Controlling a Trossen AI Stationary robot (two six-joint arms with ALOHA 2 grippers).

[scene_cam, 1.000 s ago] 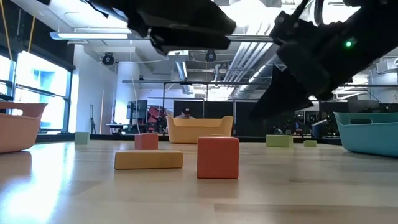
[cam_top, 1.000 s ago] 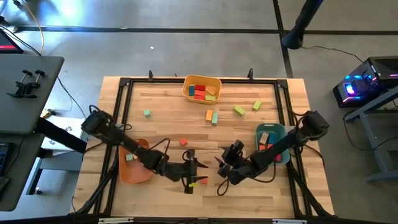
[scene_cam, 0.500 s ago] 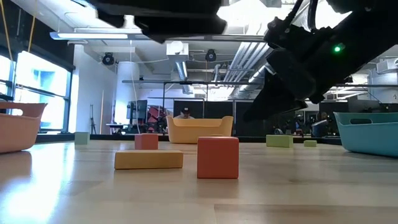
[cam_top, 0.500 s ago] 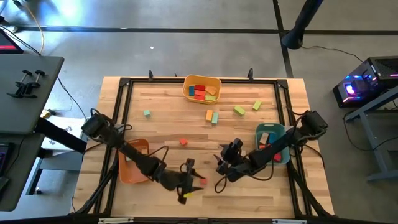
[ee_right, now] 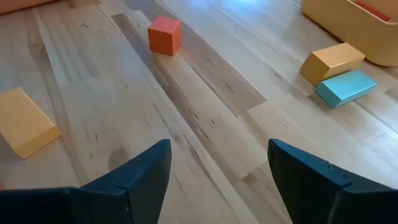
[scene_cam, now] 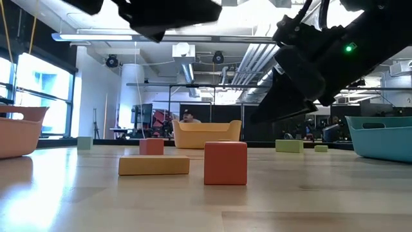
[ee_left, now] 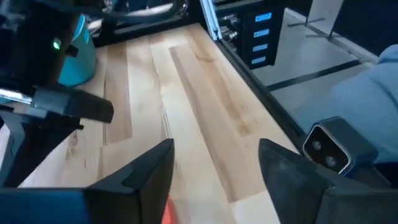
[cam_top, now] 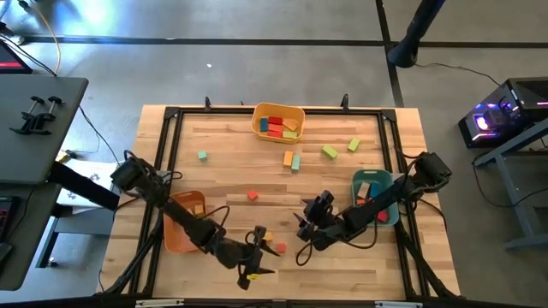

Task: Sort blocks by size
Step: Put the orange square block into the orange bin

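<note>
A red cube (cam_top: 280, 248) (scene_cam: 225, 163) and a longer yellow block (cam_top: 267, 235) (scene_cam: 154, 165) lie flat on the table near its front middle. My left gripper (cam_top: 255, 267) (ee_left: 214, 149) hangs just nearer the front edge than these two, open, with bare wood and a bit of red showing between its fingers. To the right of them my right gripper (cam_top: 305, 229) (ee_right: 217, 149) stands open above the table and holds nothing. Its wrist view shows another red cube (ee_right: 165, 34), the yellow block (ee_right: 25, 127), and an orange block (ee_right: 331, 61) beside a teal block (ee_right: 346, 87).
A yellow bin (cam_top: 278, 121) with blocks stands at the far middle. An orange bin (cam_top: 184, 224) sits near left under the left arm, and a teal bin (cam_top: 374, 190) near right. Green blocks (cam_top: 330, 151) (cam_top: 202, 156) lie loose on the far half. A black frame (cam_top: 171, 115) rims the table.
My left gripper has swung toward the table's near edge and a little left, away from the red cube and the yellow block. Both blocks lie where they were.
</note>
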